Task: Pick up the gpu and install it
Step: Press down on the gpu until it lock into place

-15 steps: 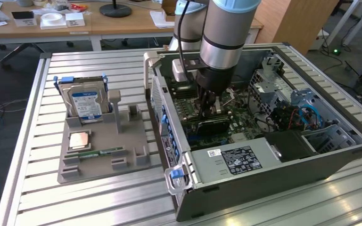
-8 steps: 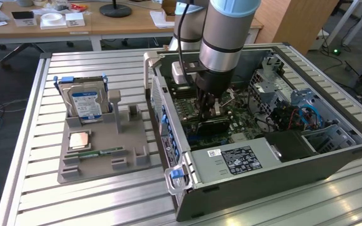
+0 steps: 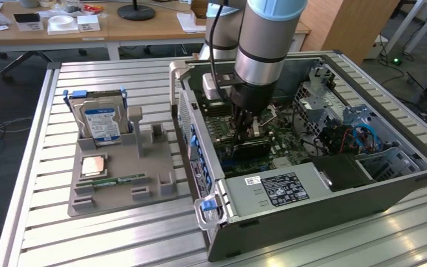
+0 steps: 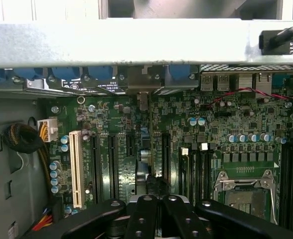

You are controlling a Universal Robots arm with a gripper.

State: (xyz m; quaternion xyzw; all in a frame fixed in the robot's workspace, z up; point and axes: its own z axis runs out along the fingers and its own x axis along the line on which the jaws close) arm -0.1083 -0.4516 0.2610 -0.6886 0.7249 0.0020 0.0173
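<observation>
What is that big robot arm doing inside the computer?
The grey robot arm's gripper is reaching down into the open grey computer case, right over the green motherboard with its long black slots. A thin dark expansion card, the gpu, sits edge-on at the slots just below it. On the grey holder tray beside the case stand a silver hard drive with a blue-white label and a narrow green RAM stick.

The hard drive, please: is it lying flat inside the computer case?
No, the hard drive stands upright in the grey holder on the table, at the exterior view's left of the case.
</observation>
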